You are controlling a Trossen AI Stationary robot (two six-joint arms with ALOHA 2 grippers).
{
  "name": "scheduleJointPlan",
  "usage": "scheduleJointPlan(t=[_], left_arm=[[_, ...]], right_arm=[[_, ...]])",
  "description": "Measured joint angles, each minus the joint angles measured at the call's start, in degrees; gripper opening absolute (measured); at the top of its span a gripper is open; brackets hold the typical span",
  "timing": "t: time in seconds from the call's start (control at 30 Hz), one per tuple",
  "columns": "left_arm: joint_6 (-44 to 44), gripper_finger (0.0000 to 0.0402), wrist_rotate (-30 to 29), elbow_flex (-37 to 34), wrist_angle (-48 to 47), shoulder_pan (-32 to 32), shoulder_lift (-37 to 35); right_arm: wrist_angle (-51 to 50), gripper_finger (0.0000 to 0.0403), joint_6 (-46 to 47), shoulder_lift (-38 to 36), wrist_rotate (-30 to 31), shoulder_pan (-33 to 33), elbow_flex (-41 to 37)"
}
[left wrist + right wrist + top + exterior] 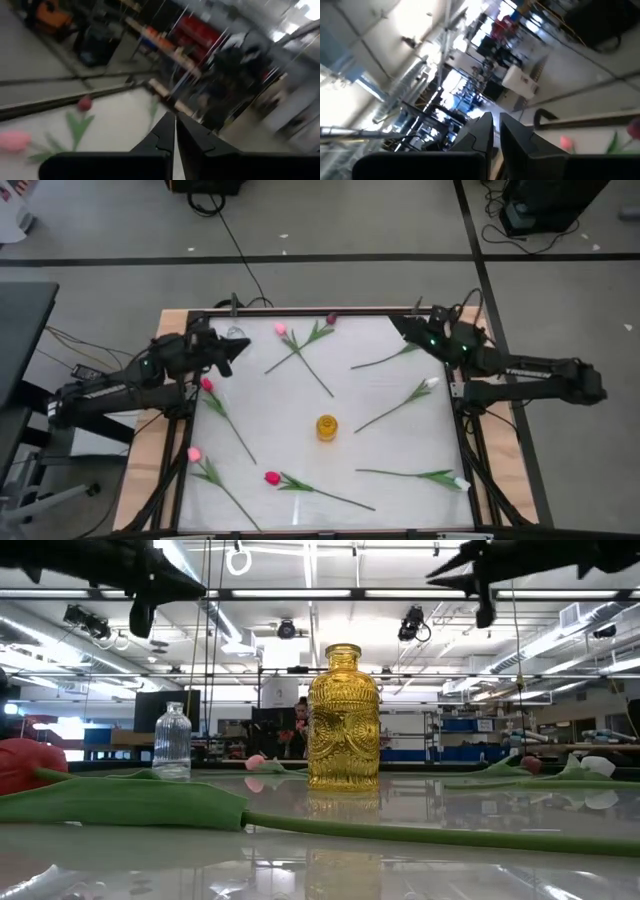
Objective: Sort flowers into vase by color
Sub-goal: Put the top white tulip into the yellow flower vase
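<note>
- The left gripper point(243, 346) is up at ten o'clock, squeezed tight and holding nothing.
- The right gripper point(396, 321) is up at one o'clock, squeezed tight, holding nothing.
- The flowers point(300, 345) lie all around the yellow vase point(327, 427) on the table point(300, 405).

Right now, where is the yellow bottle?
In the high view the yellow bottle stands near the table's middle, between the white tulip and the red tulip.

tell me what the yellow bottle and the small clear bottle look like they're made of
Yellow bottle: likely amber-tinted glass, glossy, with a pressed relief pattern; light glows through it. Small clear bottle: probably clear glass, possibly plastic, ribbed; the room shows through it.
</note>
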Motion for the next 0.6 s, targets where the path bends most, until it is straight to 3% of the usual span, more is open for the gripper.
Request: scheduleJointPlan(t=[0.13,0.27,0.4,0.6], left_arm=[[3.33,0.0025,-0.02,5.33,-7.89,0.18,4.53],[4.71,0.0027,-0.02,6.91,-9.31,0.48,7.63],[4.35,0.0049,0.59,7.4,-11.62,1.5,9.51],[6.29,0.0103,3.35,7.44,-16.12,3.03,11.09]], right_arm=[[-8.85,0.0046,8.11,5.62,-6.83,-2.14,4.97],[-20.61,0.0068,8.64,10.33,-8.14,-0.45,8.49],[-32.35,0.0119,17.93,11.9,-10.5,2.22,9.93],[-55.34,0.0196,39.6,11.89,-15.57,5.96,9.93]])
